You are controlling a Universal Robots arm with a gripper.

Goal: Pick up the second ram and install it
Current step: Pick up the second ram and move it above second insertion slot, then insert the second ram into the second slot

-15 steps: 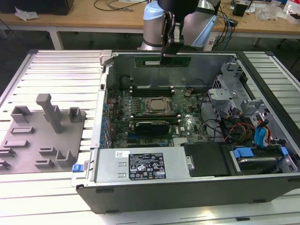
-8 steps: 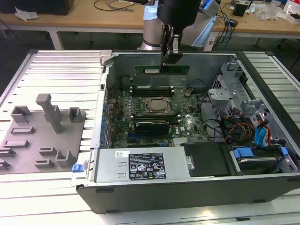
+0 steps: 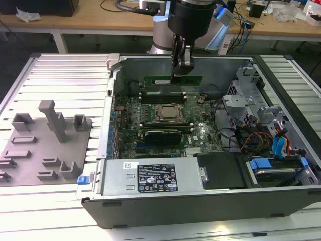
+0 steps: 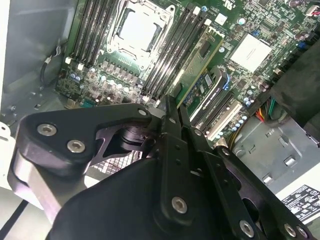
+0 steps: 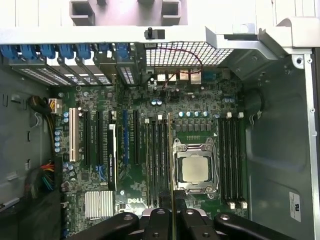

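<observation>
A: Gripper, state?

B: Fingers drawn narrow and clamped on the second ram, near its middle. The green stick hangs edge-down under the fingertips, inside the open case. We see it apart from the board.

A: Long axis?

B: In the exterior view it runs level, from the exterior view's left to the exterior view's right. The memory slots beside the CPU socket run the same way. We judge stick and slots parallel, or very nearly.

A: Sideways offset?

B: In the first wrist view the second ram shows as a thin edge-on line leading out of the gripper. That line lies along the memory slots between the CPU socket and the expansion card, just beside the socket frame.

A: Which slot exactly?

B: We cannot tell. The stick is raised, so the viewing angle may shift the line. We note the relation that counts: stick above the slot bank, parallel to it, held in the only gripper.
</observation>
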